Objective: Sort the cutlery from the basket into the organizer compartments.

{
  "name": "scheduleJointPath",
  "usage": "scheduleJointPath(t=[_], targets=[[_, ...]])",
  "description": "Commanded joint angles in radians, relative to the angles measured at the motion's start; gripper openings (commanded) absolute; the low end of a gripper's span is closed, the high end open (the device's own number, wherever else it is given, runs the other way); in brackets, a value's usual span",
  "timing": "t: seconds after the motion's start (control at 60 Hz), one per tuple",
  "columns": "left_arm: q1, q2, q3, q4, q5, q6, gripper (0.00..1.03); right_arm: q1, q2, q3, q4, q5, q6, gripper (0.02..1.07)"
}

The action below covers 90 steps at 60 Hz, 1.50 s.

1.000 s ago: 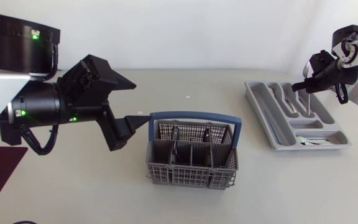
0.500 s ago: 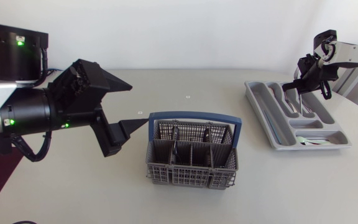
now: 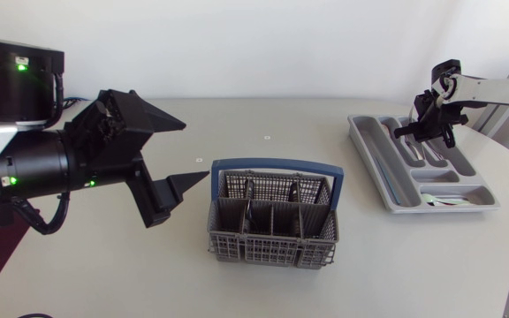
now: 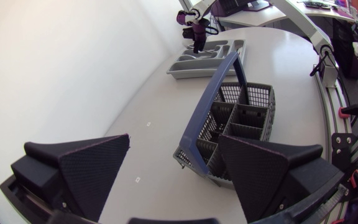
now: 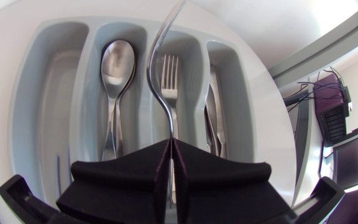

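Observation:
The grey cutlery basket [image 3: 272,252] with a blue handle [image 3: 277,164] stands at the table's middle, its cells dark inside. My left gripper [image 3: 194,150] hangs open just left of it; in the left wrist view the basket [image 4: 219,87] lies ahead of the open fingers [image 4: 98,165]. The grey organizer [image 3: 387,190] lies at the right. My right gripper [image 3: 427,125] is low over its far end, shut on a thin metal piece of cutlery [image 5: 150,62] seen edge-on. The piece points out over the compartment holding a fork [image 5: 169,68]. A spoon [image 5: 117,62] and knives [image 5: 213,112] fill the compartments either side.
The organizer's cross compartment [image 3: 449,201] at its near end holds small items. The organizer [image 4: 207,56] sits close to the table's right edge. Bare tabletop [image 3: 104,274] spreads in front of the basket.
My right arm has come down and to the left with the cutlery, from above the organizer's right side to low over its far end. My left arm barely moved.

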Motion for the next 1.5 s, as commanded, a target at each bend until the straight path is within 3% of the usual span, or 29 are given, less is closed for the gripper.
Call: scheduleJointPath(t=[0.0,0.183,0.333,0.433,0.5,0.65,0.85,1.0,1.2,1.317,1.4,1.483], targets=[[-0.011,-0.013,-0.022,0.005,-0.011,0.011,0.99,-0.006,0.068,0.041,-0.01,0.028,0.03,0.08],[-0.023,-0.019,-0.023,0.004,-0.028,0.011,0.99,0.008,0.126,0.089,-0.009,0.062,0.037,0.09],[-0.031,-0.03,-0.028,0.002,-0.04,0.011,0.99,0.029,0.139,0.089,-0.003,0.088,0.039,0.35],[-0.031,-0.042,-0.031,0.001,-0.048,0.011,0.99,0.034,0.103,0.056,0.013,0.088,0.045,0.64],[-0.031,-0.049,-0.04,0.001,-0.054,0.011,0.99,0.039,0.039,-0.014,0.057,0.088,0.04,0.71],[-0.025,-0.059,-0.057,0.002,-0.058,0.009,0.99,0.049,-0.138,-0.183,0.125,0.066,0.02,0.72],[-0.029,-0.065,-0.081,-0.007,-0.058,-0.043,0.99,0.088,-0.447,-0.517,0.232,-0.049,-0.029,0.76],[-0.063,-0.067,-0.124,-0.007,-0.058,-0.063,0.99,0.125,-0.655,-0.734,0.252,-0.208,-0.066,0.78],[-0.117,-0.05,-0.132,-0.011,-0.071,-0.117,0.94,0.206,-0.878,-0.978,0.283,-0.254,-0.085,0.78],[-0.19,0.017,-0.052,-0.087,-0.157,-0.233,0.91,0.241,-0.958,-1.059,0.284,-0.256,-0.081,0.78],[-0.233,0.103,0.063,-0.223,-0.161,-0.293,0.91,0.276,-1.013,-1.114,0.284,-0.256,-0.076,0.78],[-0.273,0.139,0.104,-0.265,-0.178,-0.296,0.9,0.298,-1.053,-1.154,0.284,-0.262,-0.076,0.78]])
